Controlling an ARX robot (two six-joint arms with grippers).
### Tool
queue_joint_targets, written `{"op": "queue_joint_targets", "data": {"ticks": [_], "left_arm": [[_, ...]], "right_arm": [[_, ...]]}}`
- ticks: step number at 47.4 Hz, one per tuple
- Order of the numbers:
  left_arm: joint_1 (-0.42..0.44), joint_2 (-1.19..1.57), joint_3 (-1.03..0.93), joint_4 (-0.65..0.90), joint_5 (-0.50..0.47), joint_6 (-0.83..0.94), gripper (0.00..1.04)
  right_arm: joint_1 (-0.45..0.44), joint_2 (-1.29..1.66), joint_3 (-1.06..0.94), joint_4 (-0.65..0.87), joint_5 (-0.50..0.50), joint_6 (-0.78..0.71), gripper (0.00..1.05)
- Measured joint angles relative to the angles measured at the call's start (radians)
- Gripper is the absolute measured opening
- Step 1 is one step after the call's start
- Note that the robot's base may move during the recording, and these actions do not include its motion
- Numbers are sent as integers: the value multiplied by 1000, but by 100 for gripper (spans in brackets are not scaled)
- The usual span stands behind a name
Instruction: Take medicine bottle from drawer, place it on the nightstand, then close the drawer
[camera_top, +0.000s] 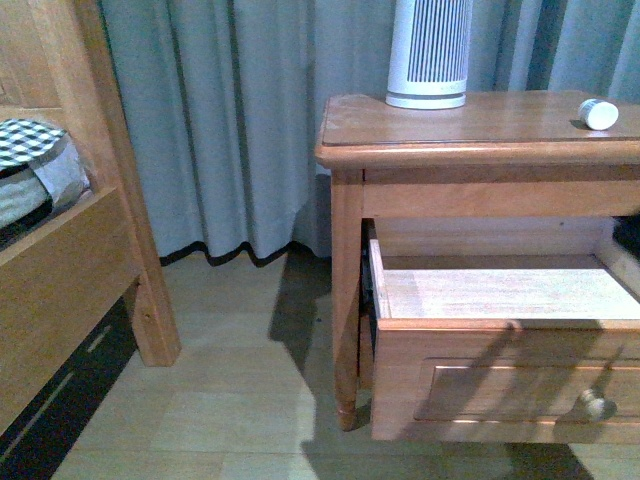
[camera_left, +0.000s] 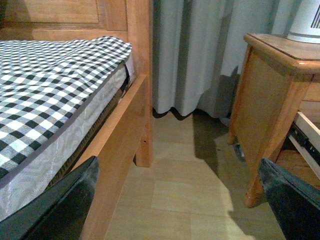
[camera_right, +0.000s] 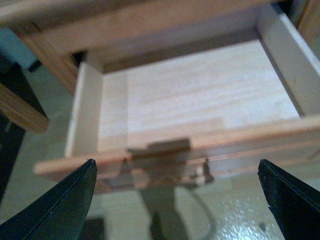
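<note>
The medicine bottle (camera_top: 599, 114), small and white, lies on the nightstand (camera_top: 480, 125) top at its right end. The upper drawer (camera_top: 500, 345) stands pulled out, its pale interior bare, its round knob (camera_top: 598, 405) at the front. In the right wrist view the open right gripper (camera_right: 177, 200) hovers above the drawer's front edge (camera_right: 200, 150), looking down into the drawer's bare inside (camera_right: 200, 95). The left gripper (camera_left: 185, 200) is open and empty over the floor between the bed and the nightstand's side (camera_left: 265, 110). Only part of the right gripper shows in the front view, at its right edge.
A large white slatted appliance (camera_top: 429, 52) stands on the nightstand's back left. A wooden bed frame (camera_top: 90, 250) with a checked mattress (camera_left: 45, 90) is at the left. Grey curtains (camera_top: 230, 120) hang behind. Pale floor (camera_top: 230, 400) lies between bed and nightstand.
</note>
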Motion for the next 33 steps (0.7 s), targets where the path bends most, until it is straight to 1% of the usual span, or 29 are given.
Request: {"op": "queue_joint_targets", "data": {"ticks": [3, 6, 8, 17, 24, 33], "left_arm": [[0, 0, 0, 0, 0, 0, 98], [0, 0, 0, 0, 0, 0, 98], [0, 0, 0, 0, 0, 0, 98], [0, 0, 0, 0, 0, 0, 98], [0, 0, 0, 0, 0, 0, 98], [0, 0, 0, 0, 0, 0, 98]], "right_arm": [[-3, 17, -70, 60, 21, 3, 98], [-9, 48, -111, 124, 21, 11, 98], [-17, 90, -136, 188, 26, 10, 98], [-56, 283, -155, 367, 27, -6, 98], [-80, 441, -117, 449, 29, -31, 98], [-95, 580, -16, 481, 34, -77, 98]]}}
